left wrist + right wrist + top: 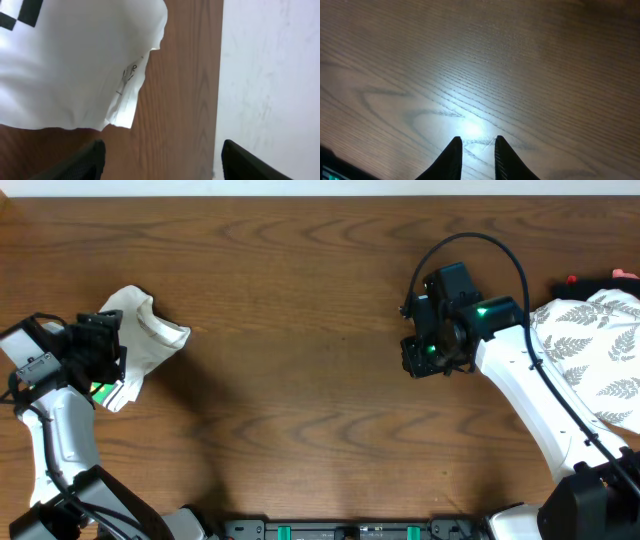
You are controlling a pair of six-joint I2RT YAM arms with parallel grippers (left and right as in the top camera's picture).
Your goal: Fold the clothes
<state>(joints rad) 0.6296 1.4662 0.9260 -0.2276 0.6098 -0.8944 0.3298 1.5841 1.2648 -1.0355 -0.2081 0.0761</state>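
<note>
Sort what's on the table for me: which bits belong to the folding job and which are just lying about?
Job: white T-shirt, bunched at far left.
Lying about: fern-print cloth at the right edge; dark object with a red tip beside it, too cut off to name.

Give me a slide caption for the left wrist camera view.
Open left pincer over the wooden table, with a bunched white T-shirt just ahead.

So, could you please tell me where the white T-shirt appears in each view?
Overhead: white T-shirt bunched at the far left of the table.
Left wrist: it fills the upper left.
Right wrist: not in it.
Shared landmark: the wood-grain table, in all three.
</note>
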